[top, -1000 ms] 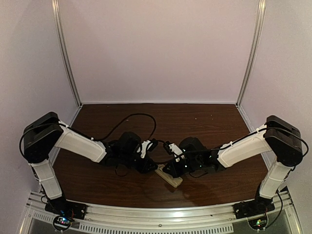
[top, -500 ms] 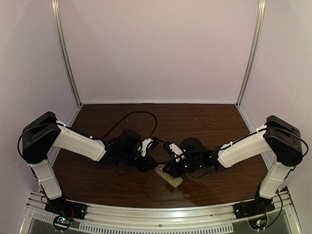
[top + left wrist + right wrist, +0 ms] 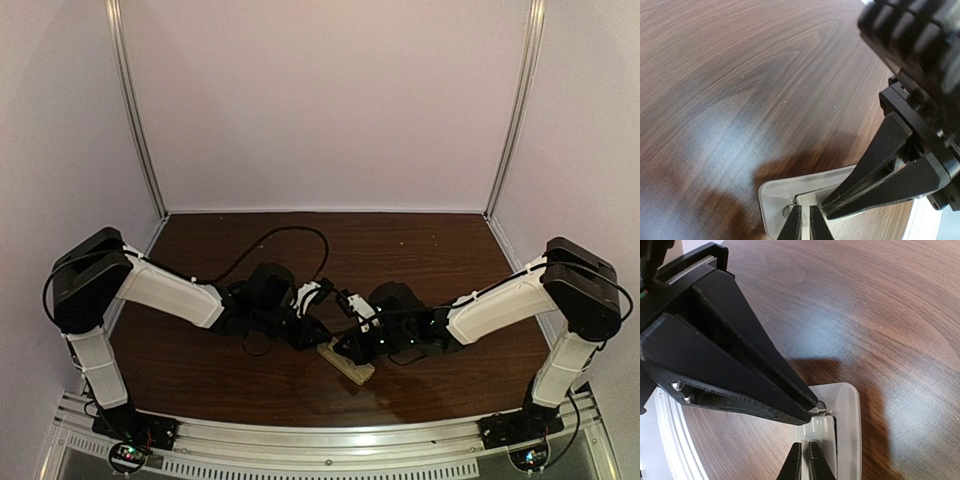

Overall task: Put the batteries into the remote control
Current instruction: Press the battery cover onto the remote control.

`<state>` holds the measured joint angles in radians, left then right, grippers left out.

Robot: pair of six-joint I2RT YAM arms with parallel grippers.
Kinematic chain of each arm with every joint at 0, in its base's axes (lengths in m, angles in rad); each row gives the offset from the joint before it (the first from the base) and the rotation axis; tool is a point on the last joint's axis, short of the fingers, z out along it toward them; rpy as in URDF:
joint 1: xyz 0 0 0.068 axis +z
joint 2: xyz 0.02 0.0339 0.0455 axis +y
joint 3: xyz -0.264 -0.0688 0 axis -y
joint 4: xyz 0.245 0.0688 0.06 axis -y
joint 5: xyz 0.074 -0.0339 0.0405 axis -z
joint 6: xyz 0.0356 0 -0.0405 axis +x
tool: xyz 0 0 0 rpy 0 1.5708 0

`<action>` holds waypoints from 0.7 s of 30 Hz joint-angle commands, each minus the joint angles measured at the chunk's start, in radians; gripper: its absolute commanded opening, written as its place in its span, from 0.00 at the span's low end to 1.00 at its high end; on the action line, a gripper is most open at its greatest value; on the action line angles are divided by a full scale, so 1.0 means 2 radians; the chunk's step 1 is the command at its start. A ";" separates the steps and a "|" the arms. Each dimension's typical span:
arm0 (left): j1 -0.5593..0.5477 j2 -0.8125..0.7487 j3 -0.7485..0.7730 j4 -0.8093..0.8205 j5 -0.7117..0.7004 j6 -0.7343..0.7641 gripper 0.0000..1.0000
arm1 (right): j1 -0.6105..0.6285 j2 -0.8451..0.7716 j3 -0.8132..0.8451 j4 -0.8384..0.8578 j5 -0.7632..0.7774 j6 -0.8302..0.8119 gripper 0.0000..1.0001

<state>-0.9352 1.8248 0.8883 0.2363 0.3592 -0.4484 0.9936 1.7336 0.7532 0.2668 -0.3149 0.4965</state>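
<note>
Change: my left arm has slid right, closing on the remote control (image 3: 349, 366).
Left gripper (image 3: 805, 227): clenched, nothing visible between the fingers, tip at the battery recess.
Right gripper (image 3: 803, 461): likewise clenched, tip opposite.
Remote control: recess up, flat on the table (image 3: 740, 75).
Batteries: a white one visible in the recess.
Handling: judged light, stiff, slick; pin by long edges.

Dark wooden table (image 3: 430, 240); pale lilac walls (image 3: 320, 100)
</note>
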 commanded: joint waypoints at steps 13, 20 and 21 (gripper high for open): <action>0.003 0.027 0.017 -0.014 -0.004 -0.015 0.07 | 0.008 0.021 -0.028 -0.083 0.001 0.001 0.08; 0.003 0.029 0.012 -0.020 0.013 -0.013 0.04 | 0.008 0.019 -0.029 -0.084 0.002 0.000 0.08; 0.003 0.029 0.010 -0.019 0.018 -0.013 0.04 | 0.008 0.019 -0.029 -0.083 0.002 0.000 0.08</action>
<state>-0.9340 1.8660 0.9089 0.2073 0.3607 -0.4713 0.9955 1.7325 0.7425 0.2668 -0.3145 0.4976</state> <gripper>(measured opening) 0.044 0.082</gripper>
